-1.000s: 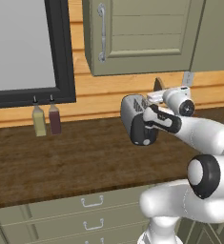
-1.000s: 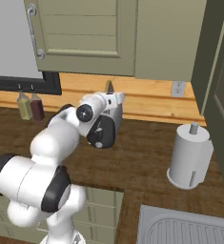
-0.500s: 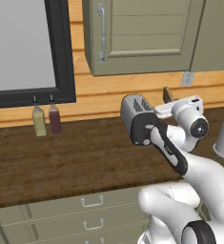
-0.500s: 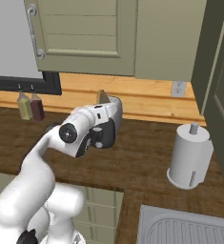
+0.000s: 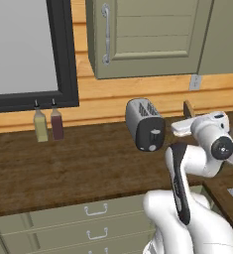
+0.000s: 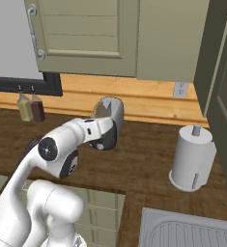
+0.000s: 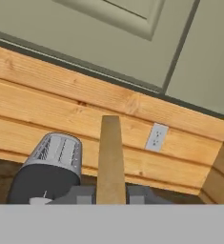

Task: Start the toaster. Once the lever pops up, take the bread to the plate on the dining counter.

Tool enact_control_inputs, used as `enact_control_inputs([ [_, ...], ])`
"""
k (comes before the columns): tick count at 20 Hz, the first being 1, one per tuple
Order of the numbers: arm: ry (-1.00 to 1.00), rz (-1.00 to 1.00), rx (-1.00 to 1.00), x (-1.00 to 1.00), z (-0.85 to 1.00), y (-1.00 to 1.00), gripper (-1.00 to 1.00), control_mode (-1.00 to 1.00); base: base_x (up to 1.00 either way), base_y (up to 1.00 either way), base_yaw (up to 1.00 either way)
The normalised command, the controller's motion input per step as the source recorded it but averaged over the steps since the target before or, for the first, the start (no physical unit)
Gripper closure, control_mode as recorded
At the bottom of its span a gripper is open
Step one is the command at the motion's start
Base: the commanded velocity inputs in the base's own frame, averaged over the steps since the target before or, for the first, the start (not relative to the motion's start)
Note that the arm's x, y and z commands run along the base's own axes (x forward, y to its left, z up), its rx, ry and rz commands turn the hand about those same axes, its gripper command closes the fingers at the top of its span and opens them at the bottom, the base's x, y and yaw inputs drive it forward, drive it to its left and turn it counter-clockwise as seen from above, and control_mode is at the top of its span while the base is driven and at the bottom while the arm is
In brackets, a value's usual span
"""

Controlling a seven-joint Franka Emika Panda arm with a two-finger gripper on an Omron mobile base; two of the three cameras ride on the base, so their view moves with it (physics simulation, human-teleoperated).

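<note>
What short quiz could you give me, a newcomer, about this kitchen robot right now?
1. True or false: the pincer is shut on the bread, clear of the toaster.
2. What stands on the counter to the right of the toaster in the right base view? A a kettle; B a paper towel roll; C a bowl.
3. How many bottles stand against the wall, left of the toaster?

Key: 1 true; 2 B; 3 two.

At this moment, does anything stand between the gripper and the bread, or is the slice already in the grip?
Nothing stands between them: the gripper is shut on the bread, which rises edge-on from between its fingers. The slice is out of the toaster, held up beside it. The plate and dining counter are out of frame, so that path cannot be judged.
</note>
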Motion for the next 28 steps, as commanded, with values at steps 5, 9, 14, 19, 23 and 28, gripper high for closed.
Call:
enact_control_inputs([
  [5, 0.22, -0.04, 0.0, -0.77, 0.0, 0.0, 1.0, -1.0, 0.0, 0.0, 0.0],
  [9, 0.29, -0.06, 0.0, -0.34, 0.0, 0.03, 1.0, -1.0, 0.0, 0.0, 0.0],
  [14, 0.19, -0.03, 0.0, -0.24, 0.13, 0.0, 1.0, -1.0, 0.0, 0.0, 0.0],
  [19, 0.11, -0.01, 0.0, -0.36, 0.28, 0.0, 1.0, -1.0, 0.0, 0.0, 0.0],
  [23, 0.0, 0.0, 0.04, -0.86, 0.02, 0.06, 1.0, -1.0, 0.0, 0.0, 0.0],
  [28, 0.0, 0.0, 0.01, -0.92, 0.01, 0.51, 1.0, -1.0, 0.0, 0.0, 0.0],
])
